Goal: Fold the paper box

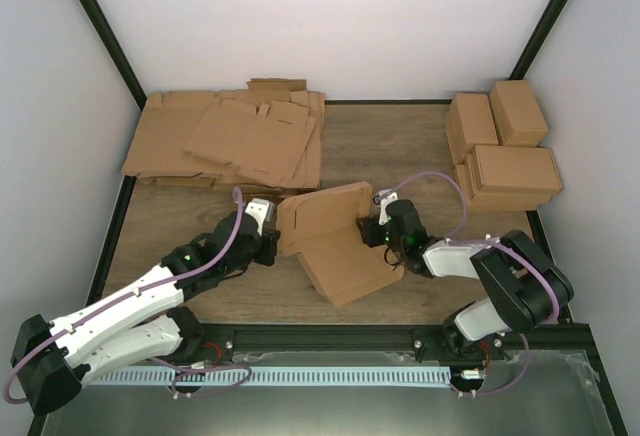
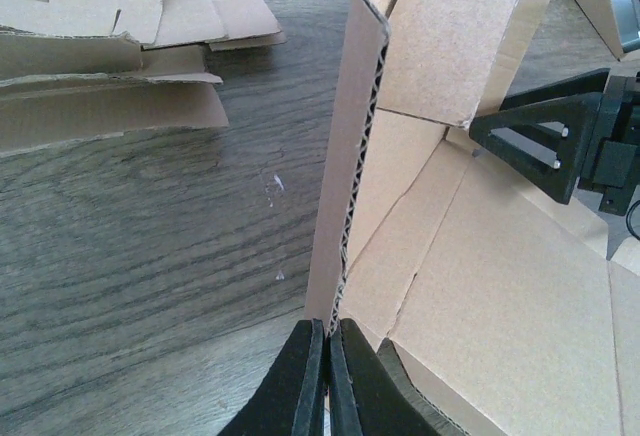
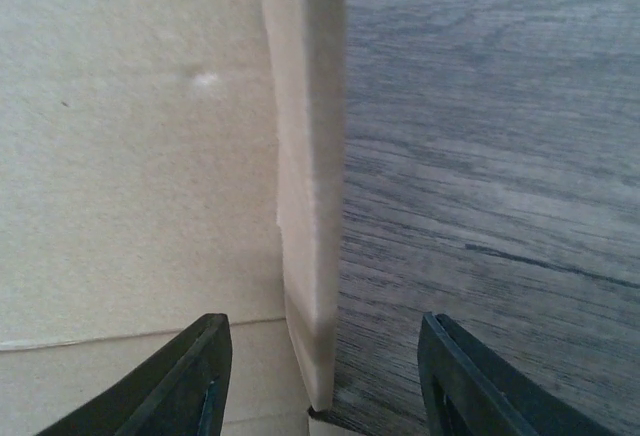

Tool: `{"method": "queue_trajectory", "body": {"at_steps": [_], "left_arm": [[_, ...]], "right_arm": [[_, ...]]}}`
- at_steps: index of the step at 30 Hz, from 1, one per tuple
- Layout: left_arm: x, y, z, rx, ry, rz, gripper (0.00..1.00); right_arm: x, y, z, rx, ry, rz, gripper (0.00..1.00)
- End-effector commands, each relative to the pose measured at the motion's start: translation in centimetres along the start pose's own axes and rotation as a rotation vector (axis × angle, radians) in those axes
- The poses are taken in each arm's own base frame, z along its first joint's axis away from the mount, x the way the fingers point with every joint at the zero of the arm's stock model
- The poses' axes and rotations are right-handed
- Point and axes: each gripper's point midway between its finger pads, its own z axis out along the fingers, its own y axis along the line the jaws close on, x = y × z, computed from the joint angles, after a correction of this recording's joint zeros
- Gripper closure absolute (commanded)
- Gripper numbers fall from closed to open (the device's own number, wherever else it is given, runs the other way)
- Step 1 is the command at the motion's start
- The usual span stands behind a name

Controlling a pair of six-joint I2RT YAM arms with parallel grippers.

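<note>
On the wooden table [image 1: 420,146], between our 2 arms, the paper box [image 1: 335,246] sat half folded with 1 panel raised. Our left gripper [image 2: 327,334] was pinched tight on the box's upright wall. Our right gripper [image 3: 322,356] was spread wide astride the same raised wall, clamping nothing.

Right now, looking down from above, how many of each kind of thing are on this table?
Robot arms: 2, the left arm and the right arm
Half-folded paper box: 1
Heap of flat cardboard sheets: 1
Closed boxes: 4 showing, any more beneath are hidden
Total: 8
</note>
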Motion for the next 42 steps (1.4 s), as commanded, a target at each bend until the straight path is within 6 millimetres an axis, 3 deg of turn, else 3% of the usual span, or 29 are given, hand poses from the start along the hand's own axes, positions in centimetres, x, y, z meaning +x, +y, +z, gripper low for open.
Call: {"method": "queue_trajectory", "body": {"at_steps": [1,6,32,42], "left_arm": [[-1.29,-0.9,-0.4,0.026,-0.03,0.01,0.96],[-1.29,-0.94,-0.43,0.028,-0.03,0.012,0.96],[-1.06,-0.66,-0.42,0.018,-0.025,0.023,0.96],[-1.02,-0.58,-0.46,0.017,-0.027,0.025,0.96]], "right_arm": [[-1.21,-0.48,0.55,0.022,-0.027,0.001,0.45],[-1.1,-0.46,0.66,0.008,-0.024,0.007,0.42],[-1.48,-0.54,0.13,-0.043,-0.031,0.028,0.44],[-1.32,-0.78,-0.24,-0.071,-0.038,0.059,0.37]]}}
